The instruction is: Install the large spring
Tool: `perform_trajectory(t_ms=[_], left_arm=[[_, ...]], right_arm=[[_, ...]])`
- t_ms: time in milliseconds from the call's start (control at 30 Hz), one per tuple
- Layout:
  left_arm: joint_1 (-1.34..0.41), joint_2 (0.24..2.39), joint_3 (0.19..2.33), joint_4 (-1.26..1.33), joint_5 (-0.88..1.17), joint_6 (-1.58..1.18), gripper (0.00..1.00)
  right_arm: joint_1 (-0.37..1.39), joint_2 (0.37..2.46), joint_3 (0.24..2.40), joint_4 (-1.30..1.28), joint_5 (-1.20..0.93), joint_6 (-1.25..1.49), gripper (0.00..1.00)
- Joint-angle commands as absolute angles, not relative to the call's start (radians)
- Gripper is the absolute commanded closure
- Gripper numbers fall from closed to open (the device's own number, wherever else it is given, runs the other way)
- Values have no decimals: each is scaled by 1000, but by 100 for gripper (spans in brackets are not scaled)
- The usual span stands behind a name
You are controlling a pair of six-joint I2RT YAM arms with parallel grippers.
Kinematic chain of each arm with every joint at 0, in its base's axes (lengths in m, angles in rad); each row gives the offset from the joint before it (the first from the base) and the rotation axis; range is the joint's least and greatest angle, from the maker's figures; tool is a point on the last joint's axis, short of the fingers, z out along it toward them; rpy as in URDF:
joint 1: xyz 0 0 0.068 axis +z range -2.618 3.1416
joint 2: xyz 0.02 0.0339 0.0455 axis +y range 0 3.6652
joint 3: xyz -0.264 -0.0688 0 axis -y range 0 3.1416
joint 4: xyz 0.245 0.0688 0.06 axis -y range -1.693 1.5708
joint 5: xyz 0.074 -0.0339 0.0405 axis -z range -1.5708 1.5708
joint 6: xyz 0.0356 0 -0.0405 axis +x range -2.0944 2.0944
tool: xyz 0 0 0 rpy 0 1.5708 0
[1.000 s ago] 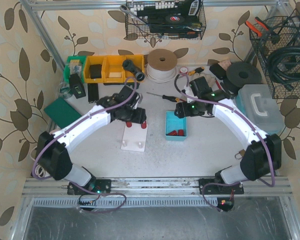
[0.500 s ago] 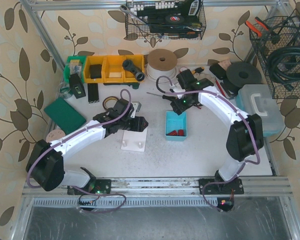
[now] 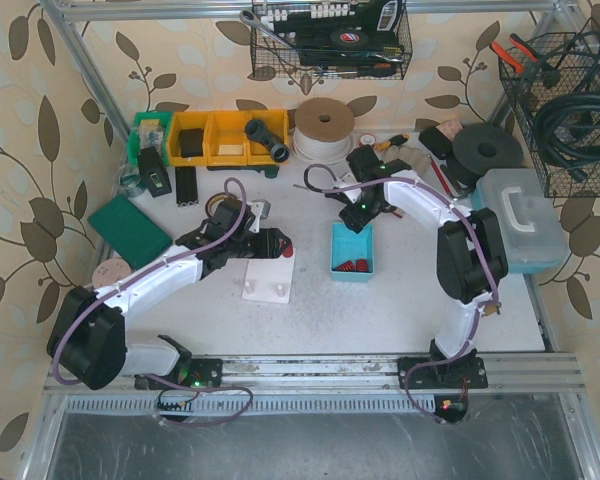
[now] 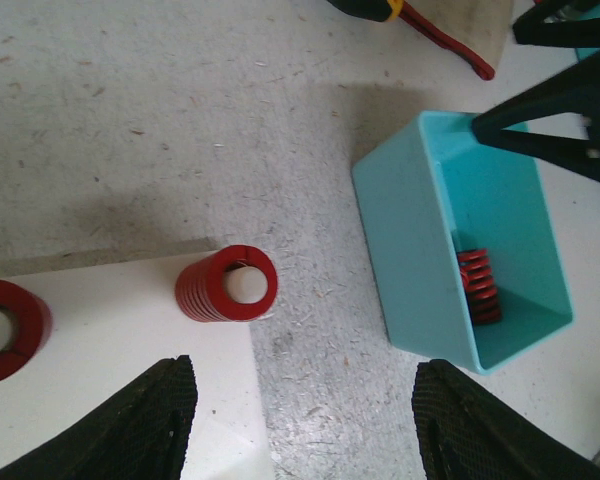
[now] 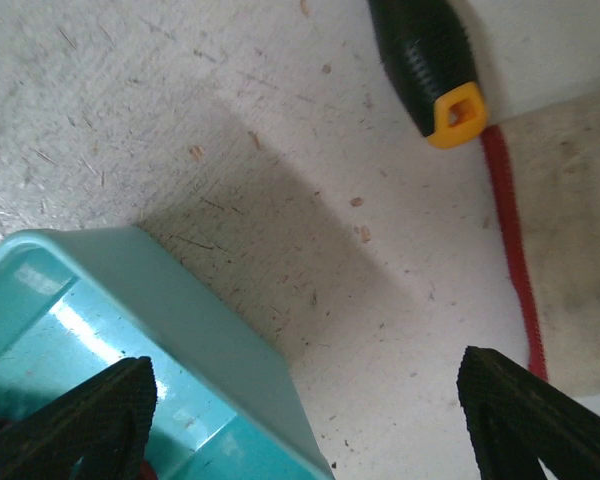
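Between the two black fingers of your left gripper (image 4: pixel 320 430) nothing is held. The jaws stand well apart and hang over the right edge of a white plate (image 4: pixel 110 310). Just ahead of the fingers, a red spring (image 4: pixel 227 283) stands upright over a peg at the plate's corner. A second red spring (image 4: pixel 5 330), which looks wider, sits on the plate at the left edge of the view, partly cut off.

To the right, apart from the plate, lies a blue bin (image 4: pixel 410 240) with small red springs (image 4: pixel 477 285) in one end. Your right gripper (image 5: pixel 310 420) is also spread wide and empty, and it hovers over one corner of that bin. Beyond it, on the grey table (image 5: pixel 180 120), lies a screwdriver (image 5: pixel 420 50) with a black handle and a yellow end. A thin red strip (image 5: pixel 510 220) runs on from the handle's end; you cannot tell what it is.
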State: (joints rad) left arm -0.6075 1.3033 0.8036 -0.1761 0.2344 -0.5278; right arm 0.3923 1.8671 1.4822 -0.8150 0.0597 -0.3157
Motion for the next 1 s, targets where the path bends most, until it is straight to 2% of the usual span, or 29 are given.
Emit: perform_trajectory(t_ms=[0, 167, 400, 600, 833, 867, 967], left_arm=[[-600, 1282, 794, -125, 267, -544, 37], [-596, 1283, 787, -112, 268, -551, 37], [-591, 1267, 774, -106, 261, -557, 37], [-587, 1272, 770, -99, 262, -563, 37], [-587, 1274, 769, -96, 261, -565, 39], [-586, 1275, 770, -98, 261, -564, 39], [-586, 1282, 775, -99, 265, -563, 39]], right_arm=[[401, 1896, 1499, -806, 28, -341, 20], [425, 1885, 1448, -775, 32, -334, 21], [431, 1960, 1495, -788, 38, -324, 33], [428, 1937, 1463, -790, 66, -304, 55], [426, 1857, 1354, -761, 161, -214, 97], [421, 1857, 1345, -768, 199, -182, 100], [411, 1854, 1324, -795, 223, -98, 100]])
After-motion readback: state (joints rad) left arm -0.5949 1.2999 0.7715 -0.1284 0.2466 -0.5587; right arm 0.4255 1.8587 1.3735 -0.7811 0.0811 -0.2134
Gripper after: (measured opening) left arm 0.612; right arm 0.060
